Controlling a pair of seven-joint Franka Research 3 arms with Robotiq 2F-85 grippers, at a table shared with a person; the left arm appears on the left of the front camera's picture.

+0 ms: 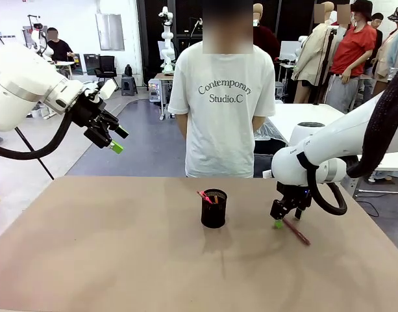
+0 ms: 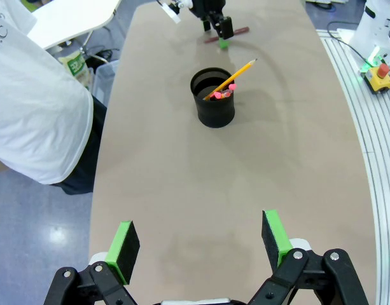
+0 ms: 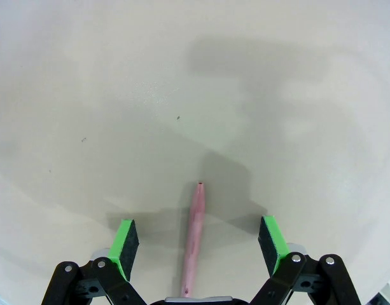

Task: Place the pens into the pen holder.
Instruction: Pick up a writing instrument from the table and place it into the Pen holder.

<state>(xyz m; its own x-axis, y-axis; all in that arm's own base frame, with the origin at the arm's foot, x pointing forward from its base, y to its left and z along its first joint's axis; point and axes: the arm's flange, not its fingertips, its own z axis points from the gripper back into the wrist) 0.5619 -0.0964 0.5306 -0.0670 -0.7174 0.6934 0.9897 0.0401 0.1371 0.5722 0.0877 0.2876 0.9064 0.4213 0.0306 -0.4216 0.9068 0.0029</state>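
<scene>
The black pen holder (image 1: 213, 208) stands mid-table with two pens leaning in it: a yellow-orange one (image 2: 236, 77) and a dark one with a pink-red end (image 1: 204, 195). A dark red pen (image 1: 296, 231) lies flat on the table to its right. My right gripper (image 1: 278, 221) hangs low over that pen's far end, open, and the pen (image 3: 195, 238) lies between its green pads (image 3: 125, 239) without touching them. My left gripper (image 1: 114, 140) is raised high at the left, open and empty. From the left wrist view the holder (image 2: 213, 98) sits far ahead of its fingers (image 2: 126, 246).
A person in a white T-shirt (image 1: 223, 104) stands at the far edge behind the holder, hands behind the back. The brown tabletop (image 1: 121, 247) has free room in front and to the left. A bottle and boxes (image 2: 74, 60) sit off the table's far side.
</scene>
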